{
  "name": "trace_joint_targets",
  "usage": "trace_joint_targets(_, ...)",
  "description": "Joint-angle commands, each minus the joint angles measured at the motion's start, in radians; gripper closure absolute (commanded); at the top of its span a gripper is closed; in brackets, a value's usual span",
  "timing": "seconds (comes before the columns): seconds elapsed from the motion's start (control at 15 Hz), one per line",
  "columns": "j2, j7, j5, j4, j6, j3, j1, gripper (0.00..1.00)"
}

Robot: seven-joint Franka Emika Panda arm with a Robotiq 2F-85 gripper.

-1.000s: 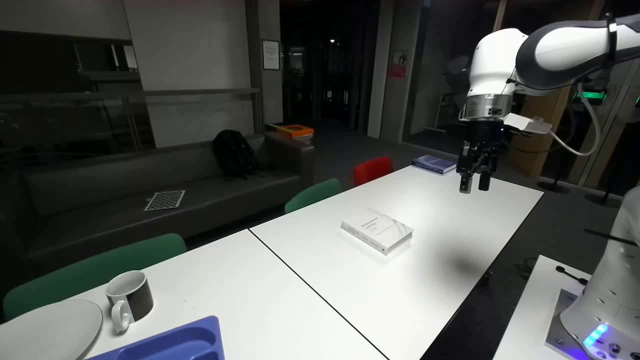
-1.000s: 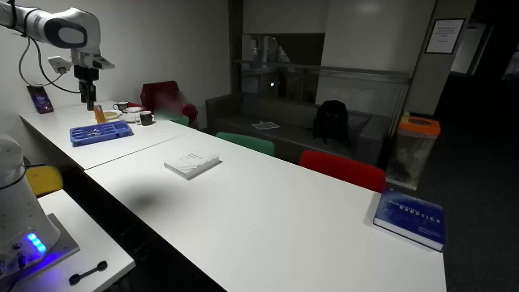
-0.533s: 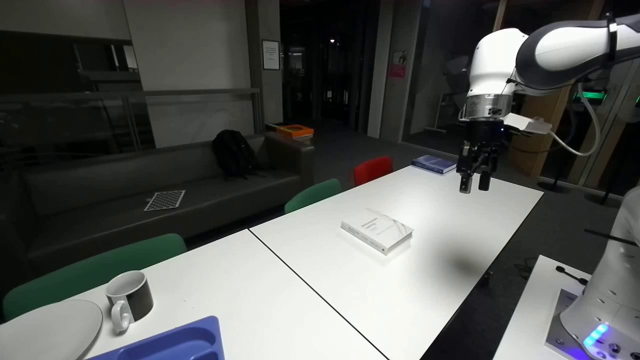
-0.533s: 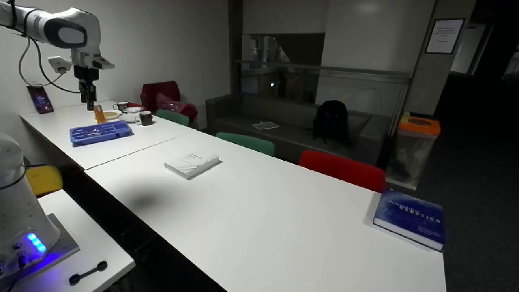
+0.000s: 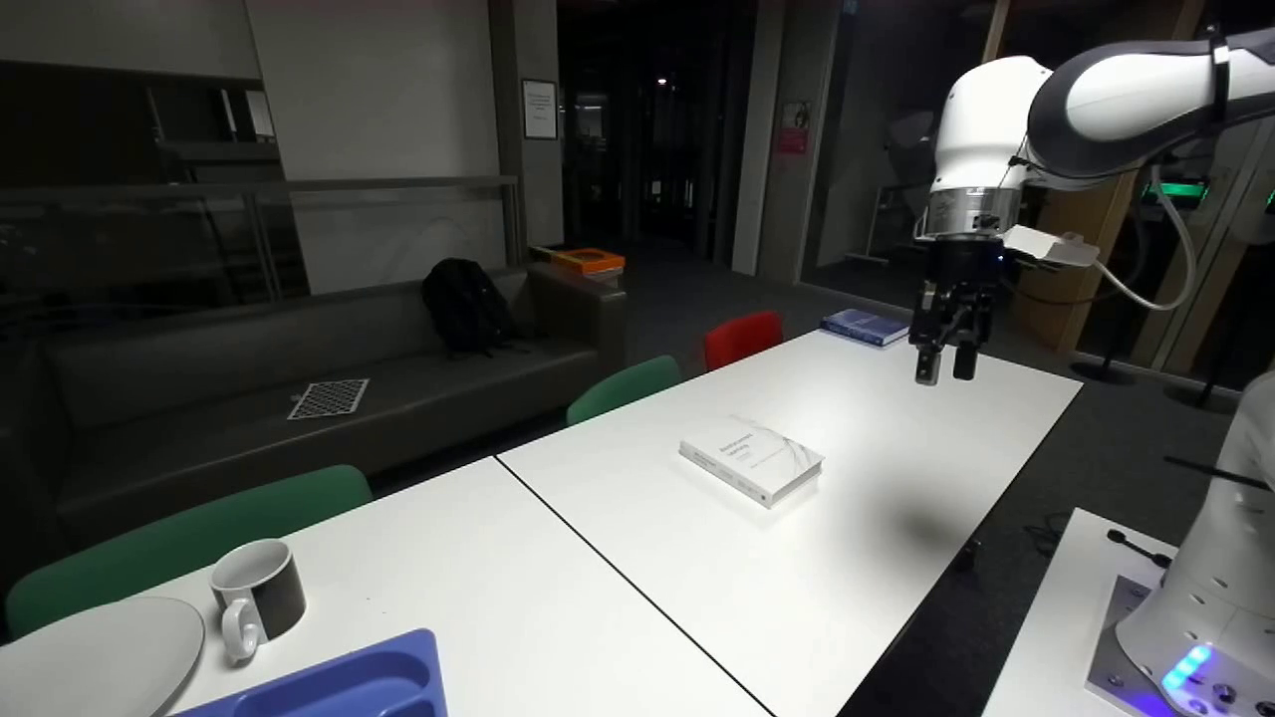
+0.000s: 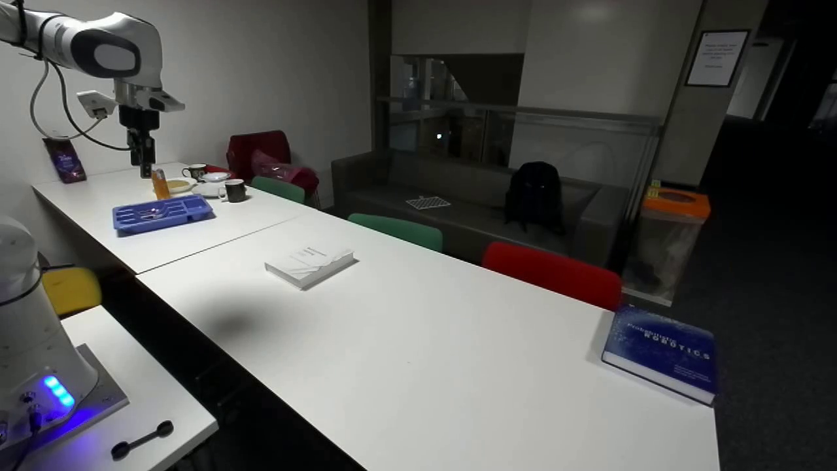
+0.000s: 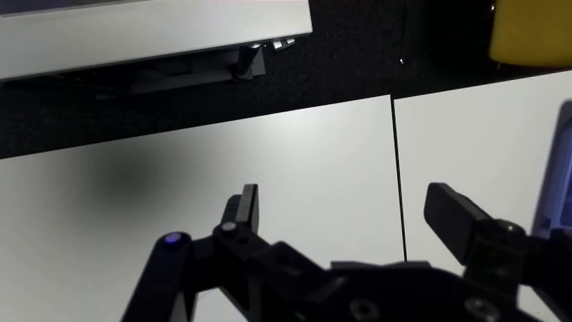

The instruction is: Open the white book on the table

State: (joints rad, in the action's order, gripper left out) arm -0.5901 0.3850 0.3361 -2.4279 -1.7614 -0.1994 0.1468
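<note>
The white book (image 5: 752,460) lies closed and flat on the white table (image 5: 618,607), beyond the seam. It also shows in an exterior view (image 6: 309,265), cover up, with grey print. It is out of view in the wrist view. My gripper (image 5: 946,366) hangs high above the table, pointing down, well apart from the book and nearer the robot's side. In the wrist view the gripper (image 7: 343,197) has its two fingers wide apart with nothing between them. Below it the tabletop (image 7: 308,152), its seam and near edge show.
A blue tray (image 6: 163,214), a mug (image 6: 233,191), an orange bottle (image 6: 160,185) and plates stand past the seam. A blue book (image 6: 660,353) lies at the opposite end. Green (image 6: 395,230) and red (image 6: 552,273) chairs line the far side. A dark gap separates the table from the robot's stand (image 6: 163,392).
</note>
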Motion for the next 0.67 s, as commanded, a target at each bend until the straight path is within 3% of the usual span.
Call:
trace_joint_targets(0.0,0.002,-0.033,0.003,-0.007,-0.031,-0.006,-0.008,0.0)
trace_joint_targets(0.33,0.024,-0.207,0.015,-0.044,-0.233,0.035,0.005,0.0)
trace_joint_targets(0.6,0.08,-0.357,0.011,-0.037,-0.282,0.116,-0.003,0.0)
